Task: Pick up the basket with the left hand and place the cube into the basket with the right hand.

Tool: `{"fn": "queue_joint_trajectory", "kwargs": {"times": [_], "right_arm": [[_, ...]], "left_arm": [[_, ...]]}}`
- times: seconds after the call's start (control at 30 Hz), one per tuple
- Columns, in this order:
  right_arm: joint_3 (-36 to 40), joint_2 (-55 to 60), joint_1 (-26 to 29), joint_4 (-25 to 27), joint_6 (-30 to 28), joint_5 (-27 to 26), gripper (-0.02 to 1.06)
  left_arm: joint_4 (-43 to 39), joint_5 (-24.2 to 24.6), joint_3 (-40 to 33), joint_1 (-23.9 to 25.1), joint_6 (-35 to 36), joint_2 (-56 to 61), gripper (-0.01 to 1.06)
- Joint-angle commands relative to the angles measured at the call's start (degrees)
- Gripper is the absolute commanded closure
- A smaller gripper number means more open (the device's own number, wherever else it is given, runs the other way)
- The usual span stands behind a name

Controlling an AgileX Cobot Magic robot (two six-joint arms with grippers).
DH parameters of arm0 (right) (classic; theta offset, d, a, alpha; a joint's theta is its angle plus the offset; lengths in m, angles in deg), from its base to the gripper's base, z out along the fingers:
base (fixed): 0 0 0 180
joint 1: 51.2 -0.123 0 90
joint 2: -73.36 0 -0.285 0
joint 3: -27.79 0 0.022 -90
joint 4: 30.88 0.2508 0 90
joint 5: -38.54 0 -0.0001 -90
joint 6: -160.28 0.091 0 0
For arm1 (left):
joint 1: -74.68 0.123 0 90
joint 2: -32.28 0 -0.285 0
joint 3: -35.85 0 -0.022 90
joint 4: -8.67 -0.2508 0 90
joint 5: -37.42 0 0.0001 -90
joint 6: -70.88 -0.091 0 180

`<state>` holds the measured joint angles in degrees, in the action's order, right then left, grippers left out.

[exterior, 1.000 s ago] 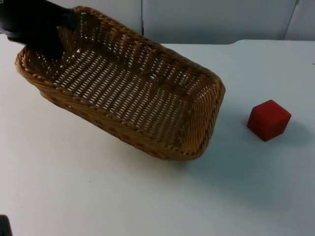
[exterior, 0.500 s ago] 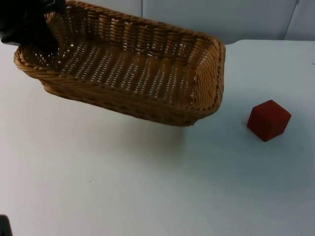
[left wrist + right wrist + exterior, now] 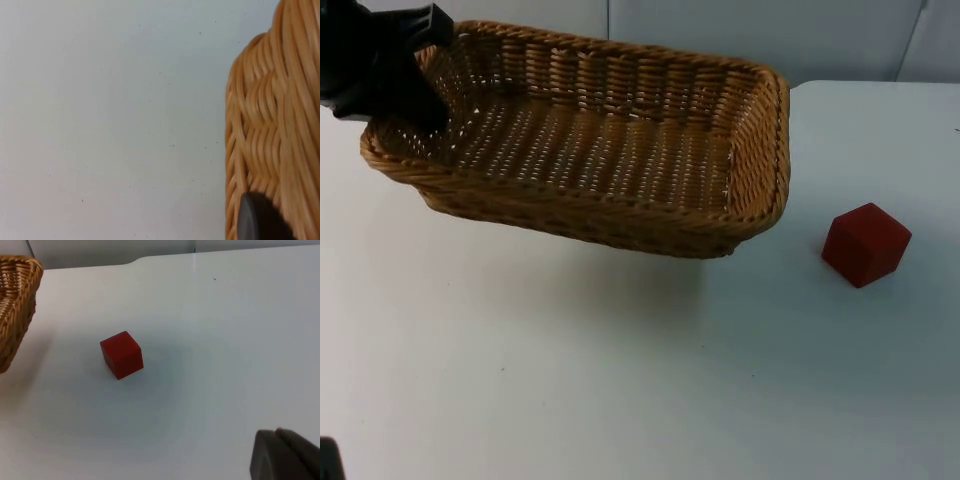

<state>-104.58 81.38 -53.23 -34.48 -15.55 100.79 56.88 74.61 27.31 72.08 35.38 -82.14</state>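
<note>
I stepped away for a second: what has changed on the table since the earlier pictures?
The left gripper, shut on the basket at its rim, has raised the basket's far end off the table and levelled it out; a second ago that end drooped towards the table. The red cube has stayed in place, untouched, apart from the basket.

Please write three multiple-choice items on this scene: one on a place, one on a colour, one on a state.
1. Where is the cube?
A. in the basket
B. on the table, apart from the basket
C. in the right gripper

2. What colour is the cube?
A. red
B. blue
C. green

3. How is the wicker basket held?
A. flat on the table
B. upside down
C. lifted, gripped at one end by the left gripper

Key:
1 B, it sits on the white table beside the basket.
2 A, plainly red.
3 C, its shadow lies below it.
</note>
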Motion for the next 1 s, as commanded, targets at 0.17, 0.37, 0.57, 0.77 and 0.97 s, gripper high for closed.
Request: {"fn": "queue_joint_trajectory", "kwargs": {"times": [0.17, 0.37, 0.57, 0.77, 0.97], "right_arm": [[0.4, -0.2, 0.3, 0.1, -0.5, -0.4, 1.05], [0.4, -0.2, 0.3, 0.1, -0.5, -0.4, 1.05], [0.4, -0.2, 0.3, 0.1, -0.5, -0.4, 1.05], [0.3, -0.2, 0.3, -9.1, 1.1, -1.5, 1.05], [-0.6, -0.2, 0.3, -36.5, 19.6, -3.4, 1.05]], "left_arm": [[1.9, 0.1, -0.2, 0.1, 0.3, 0.8, 1.05], [1.9, -0.1, -0.2, 0.1, 0.3, 0.8, 1.05], [2.0, -0.3, -0.2, 0.1, 0.3, 0.8, 1.05], [2.0, -0.6, -0.2, 0.1, 0.2, 0.8, 1.05], [2.1, -0.9, -0.2, 0.1, 0.0, 0.8, 1.05]]}}
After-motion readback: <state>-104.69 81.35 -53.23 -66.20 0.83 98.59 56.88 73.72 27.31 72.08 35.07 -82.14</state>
